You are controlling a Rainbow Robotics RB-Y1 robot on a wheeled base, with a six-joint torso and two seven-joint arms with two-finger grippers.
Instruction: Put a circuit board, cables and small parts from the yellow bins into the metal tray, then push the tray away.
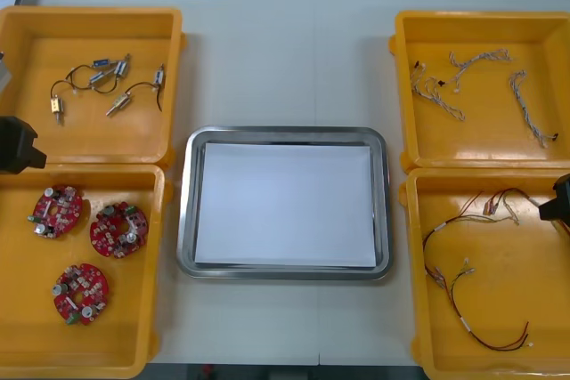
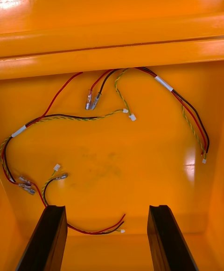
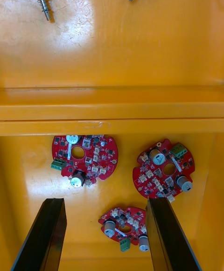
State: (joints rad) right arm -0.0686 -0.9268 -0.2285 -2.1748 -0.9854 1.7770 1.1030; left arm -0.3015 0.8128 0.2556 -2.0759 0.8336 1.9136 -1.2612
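Over the near-left yellow bin (image 1: 27, 335) we see the left gripper (image 3: 105, 202) hovering, fingers spread wide and released. Three round red circuit boards (image 1: 116, 229) lie on that bin's floor, and from the left wrist one board shows in the gap between the fingers. The right gripper (image 2: 106, 208) hangs over the near-right yellow bin (image 1: 534, 300), also spread and released, above loose red and yellow cables (image 1: 463, 282). We note the metal tray (image 1: 184, 211) on the light table (image 1: 267, 60) between the bins, white inside. The far-left yellow bin (image 1: 89, 135) holds small metal parts (image 1: 120, 67) joined by black cables (image 1: 142, 88). The far-right yellow bin (image 1: 485, 135) holds twisted blue and white cables (image 1: 436, 91).
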